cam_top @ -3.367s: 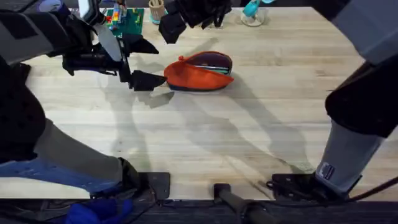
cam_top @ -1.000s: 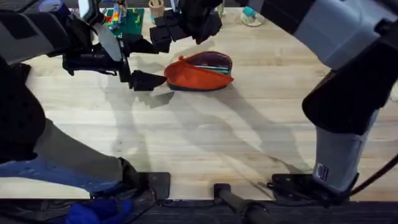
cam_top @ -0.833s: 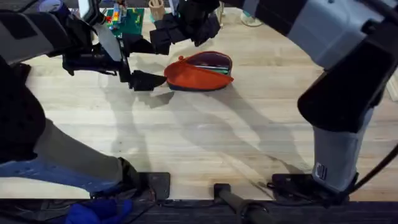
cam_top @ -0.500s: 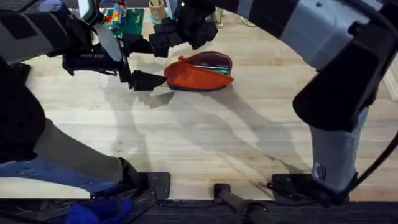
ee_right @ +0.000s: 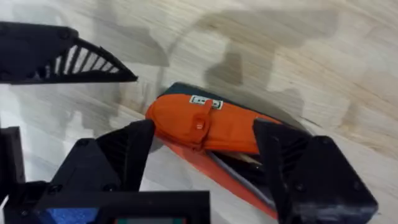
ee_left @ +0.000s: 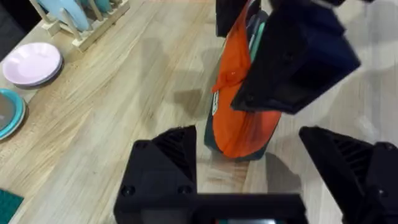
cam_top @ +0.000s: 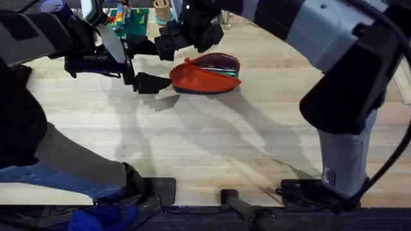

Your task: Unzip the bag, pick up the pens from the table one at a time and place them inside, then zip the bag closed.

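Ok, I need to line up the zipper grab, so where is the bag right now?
In the overhead view the bag lies unzipped on the table, far and about centre. The left gripper is at its left end, the right gripper just above.

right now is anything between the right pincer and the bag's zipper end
Nothing visible. The right pincer is open directly above the orange bag, by its zipper pull. The left pincer waits open beside that end.

Robot lab: wooden table point(cam_top: 212, 135), plates point(ee_left: 31, 64).
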Motion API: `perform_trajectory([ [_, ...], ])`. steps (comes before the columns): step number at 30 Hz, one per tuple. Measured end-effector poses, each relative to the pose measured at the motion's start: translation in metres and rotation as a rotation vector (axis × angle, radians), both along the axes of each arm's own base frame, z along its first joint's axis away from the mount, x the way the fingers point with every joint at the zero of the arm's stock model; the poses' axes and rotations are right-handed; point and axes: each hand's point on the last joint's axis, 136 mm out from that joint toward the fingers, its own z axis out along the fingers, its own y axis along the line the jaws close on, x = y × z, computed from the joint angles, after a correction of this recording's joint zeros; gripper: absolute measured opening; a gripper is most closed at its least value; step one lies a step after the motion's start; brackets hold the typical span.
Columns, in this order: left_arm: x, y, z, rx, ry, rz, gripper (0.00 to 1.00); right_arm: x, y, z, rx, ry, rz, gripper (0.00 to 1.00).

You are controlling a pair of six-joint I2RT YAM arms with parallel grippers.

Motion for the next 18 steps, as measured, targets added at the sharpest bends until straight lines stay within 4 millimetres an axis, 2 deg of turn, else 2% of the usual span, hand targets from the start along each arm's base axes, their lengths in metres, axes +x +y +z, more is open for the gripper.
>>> perform_trajectory([
  [4, 0.0, 0.0, 0.0, 0.0, 0.0, 0.0, 0.993, 0.0, 0.0, -0.007, -0.009, 0.011, 0.0, 0.946],
  [12, 0.0, 0.0, 0.0, 0.0, 0.0, 0.0, 0.993, -0.002, 0.003, -0.008, -0.01, 0.013, 0.004, 0.932],
  [18, 0.0, 0.0, 0.0, 0.0, 0.0, 0.0, 0.993, -0.012, 0.006, -0.015, -0.032, 0.035, 0.021, 0.924],
])
